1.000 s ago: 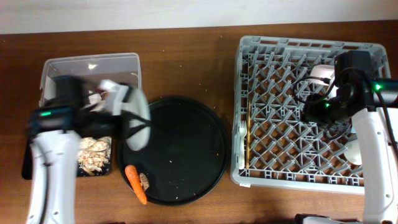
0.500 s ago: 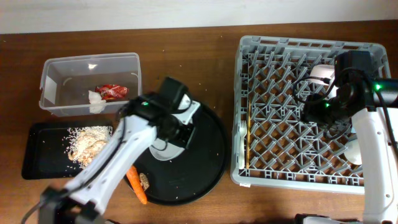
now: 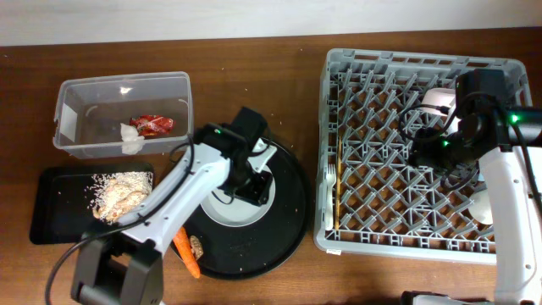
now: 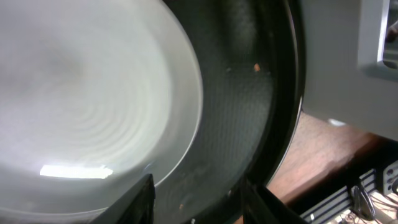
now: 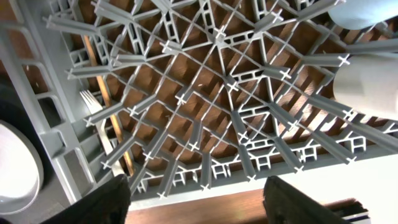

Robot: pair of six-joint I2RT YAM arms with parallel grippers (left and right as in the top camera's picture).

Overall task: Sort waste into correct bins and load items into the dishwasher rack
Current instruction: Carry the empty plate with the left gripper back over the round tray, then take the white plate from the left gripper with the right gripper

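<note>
Plate | flat on round tray | just ahead of left fingers

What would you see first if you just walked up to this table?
The big grey dishwasher rack on the right grabs the eye first, since it is the largest thing here. Next comes the round black tray in the middle, with a white plate lying on it. A bright orange carrot sits at the tray's near-left edge.

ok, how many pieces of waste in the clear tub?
2. The red wrapper lies near the middle of the clear tub; the white tissue sits right beside it, toward the near wall. The tub is unobstructed, so none look hidden.
</note>
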